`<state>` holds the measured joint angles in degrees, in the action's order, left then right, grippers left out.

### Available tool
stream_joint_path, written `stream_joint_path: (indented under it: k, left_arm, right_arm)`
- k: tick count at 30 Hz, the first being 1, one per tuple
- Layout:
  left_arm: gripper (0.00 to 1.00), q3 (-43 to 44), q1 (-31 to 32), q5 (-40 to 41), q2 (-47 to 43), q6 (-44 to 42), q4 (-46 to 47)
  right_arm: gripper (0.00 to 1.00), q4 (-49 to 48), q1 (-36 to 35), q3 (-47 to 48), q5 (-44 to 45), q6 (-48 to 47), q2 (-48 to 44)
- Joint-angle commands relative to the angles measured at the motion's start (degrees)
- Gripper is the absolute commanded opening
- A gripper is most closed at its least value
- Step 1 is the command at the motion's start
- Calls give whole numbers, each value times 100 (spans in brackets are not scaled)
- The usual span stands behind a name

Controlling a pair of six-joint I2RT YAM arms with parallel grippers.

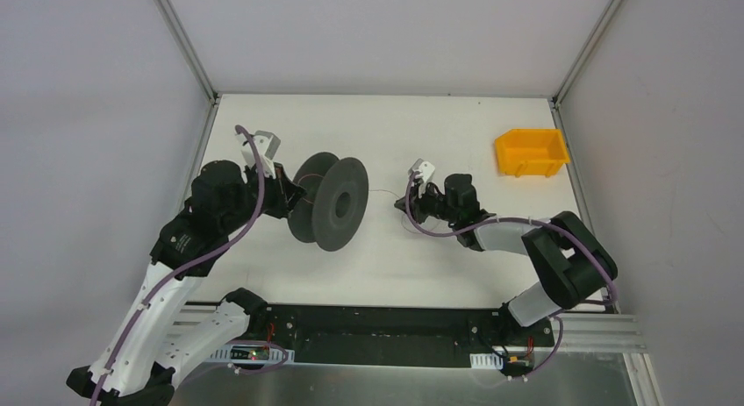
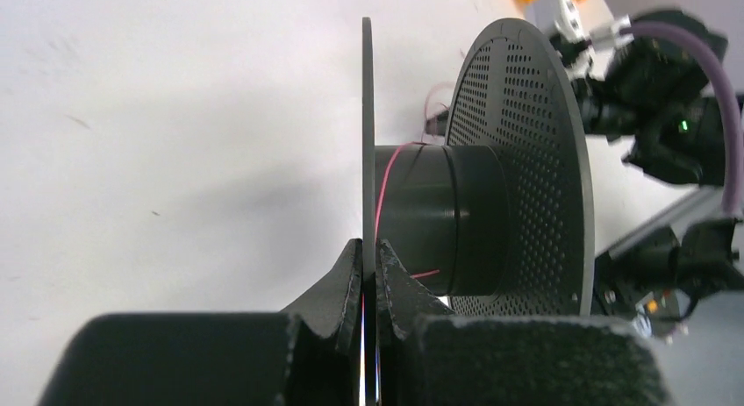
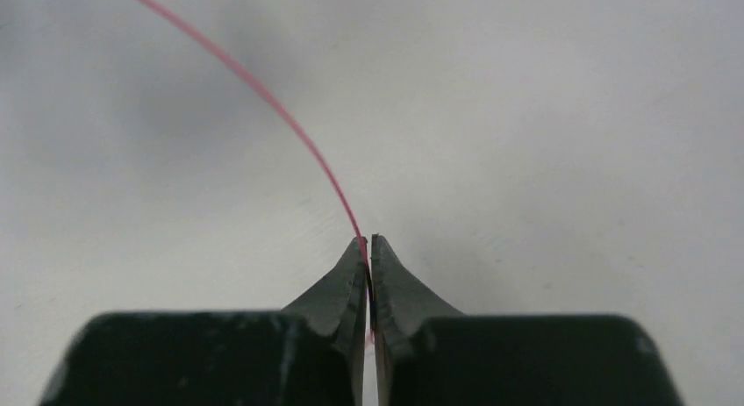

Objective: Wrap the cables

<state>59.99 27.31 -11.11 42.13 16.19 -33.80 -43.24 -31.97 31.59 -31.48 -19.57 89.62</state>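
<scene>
At the left of the overhead view, the left end effector (image 1: pixel 285 192) meets the black spool (image 1: pixel 330 203), which is held up in the air above the white desk (image 1: pixel 439 266), left of centre. In the left wrist view its fingertips (image 2: pixel 349 270) are pressed together on the spool's thin, plain flange, one on each face, with no gap visible beyond the flange itself. The perforated flange stands to the right of the hub.

A hair-thin pink cable (image 2: pixel 386 182) crosses the hub just beside the gripped flange, with a short loose end near the fingertips. In the overhead view a faint line runs right from the spool toward the right end effector (image 1: pixel 412 201), near the frame's centre. The right wrist view shows its fingertips (image 3: pixel 351 270) closed tight on the cable, which curves away to the upper left of that frame.

A yellow bin (image 1: pixel 531 152) sits at the desk's upper right.
</scene>
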Motion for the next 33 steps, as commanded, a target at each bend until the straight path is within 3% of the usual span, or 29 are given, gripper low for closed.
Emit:
stream_joint_path:
  k: [1, 6, 12, 21, 26, 33]
  left_arm:
    - [0, 736, -15, 1034, -159, 237, 334]
    - [0, 974, -15, 1229, -40, 186, 278]
    - [0, 949, -15, 840, 196, 224, 274]
    - [0, 1019, -13, 965, 71, 409, 252]
    - [0, 1151, -11, 1668, 27, 1103, 111]
    - [0, 1138, -15, 2030, -39, 1742, 276]
  right_arm:
    - [2, -254, 10, 198, 1538, 202, -891]
    - [0, 1633, -3, 1462, 2197, -529, -2328]
    - [0, 2113, -17, 1790, 2737, -1633, -2452]
    - [0, 3022, -123, 1073, 1785, 245, -3064]
    - [0, 3111, -340, 402, 696, 510, -3397]
    - [0, 2631, -1123, -58, 1010, 1008, -3537]
